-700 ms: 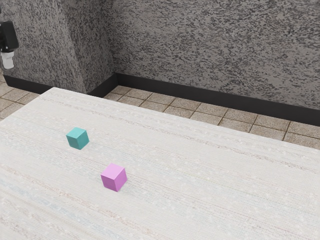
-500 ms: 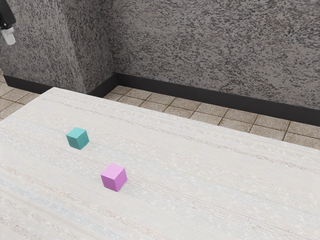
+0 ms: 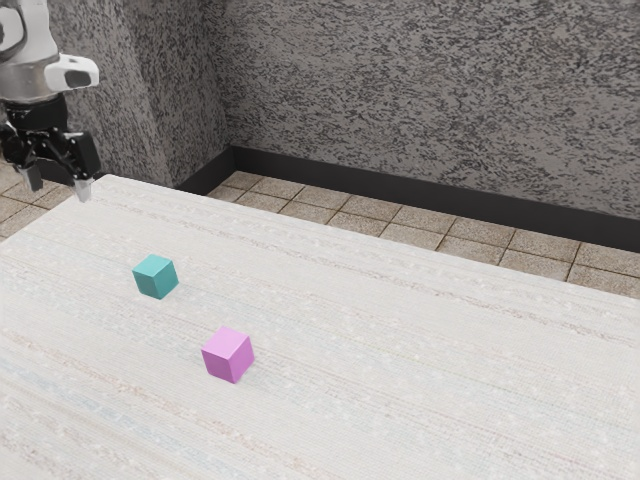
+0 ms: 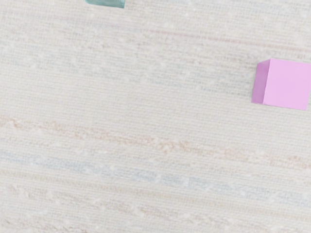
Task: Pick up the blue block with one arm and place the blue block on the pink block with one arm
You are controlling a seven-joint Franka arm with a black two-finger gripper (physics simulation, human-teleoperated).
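From the exterior view, my pincer hangs over the far corner of the desk, at that view's left. Its two fingers are apart with nothing between them. The blue block, which renders more teal than blue, sits flat on the desk, well apart from the pincer and toward the view's right of it. The pink block lies nearer the camera, close to the blue one but not touching it, with bare desk between them. Both cubes stand turned a little, so their faces are not square to the desk's edge.

In the wrist view, the pink block is clear, one side face and its top showing. A thin teal sliver, which I take to be the blue block, barely enters the picture, so the hand is not yet over it. The rest is pale woven desk.

The step in hand, as I judge it, is the approach to the blue block. To do it well I would:
- carry the hand across until the teal cube sits centred under it;
- turn the wrist so the fingers face two opposite flat sides, not the corners;
- keep the fingers wide and come straight down, so that neither tip nudges the cube;
- stay on the side away from the pink block, which has to hold its place to be stacked on.
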